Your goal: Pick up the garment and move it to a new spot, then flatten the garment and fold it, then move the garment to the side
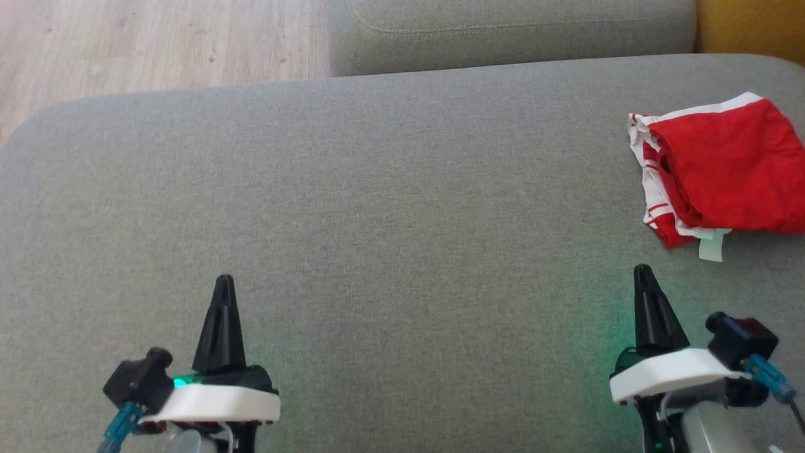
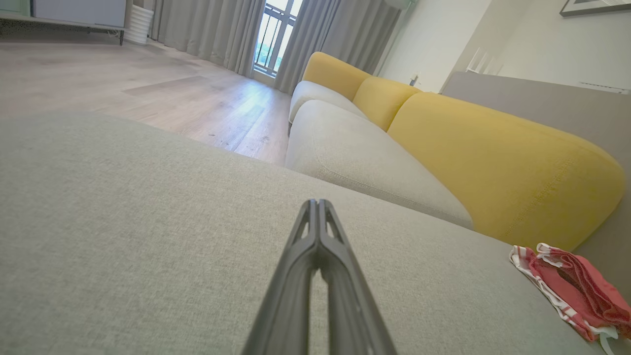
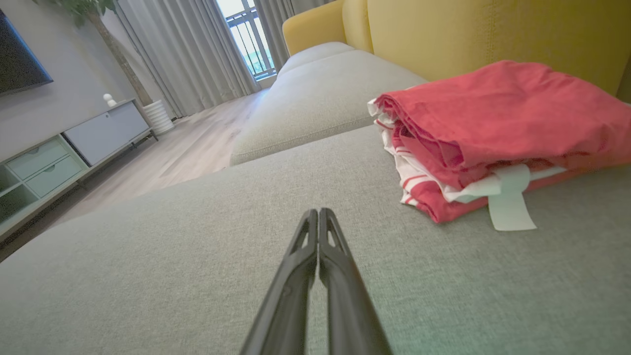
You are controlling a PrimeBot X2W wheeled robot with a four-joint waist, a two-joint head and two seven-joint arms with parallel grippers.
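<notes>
The garment point(image 1: 723, 167) is red with white striped trim and a white label, lying folded in a compact pile at the far right of the grey sofa seat point(image 1: 390, 207). It also appears as the garment point(image 3: 493, 128) close ahead on the right, and as the garment point(image 2: 572, 288) far off at the lower right. My left gripper point(image 1: 224, 280) rests shut and empty at the lower left, its tips pressed together point(image 2: 315, 203). My right gripper point(image 1: 642, 269) is shut and empty too, just short of the pile and to its left point(image 3: 318, 212).
A second grey seat cushion point(image 1: 509, 31) lies beyond the far edge. Yellow backrests point(image 2: 493, 162) run along the right side. Wooden floor point(image 1: 157, 44) lies past the seat's left and far edges, with a low cabinet point(image 3: 74, 143) and curtains beyond.
</notes>
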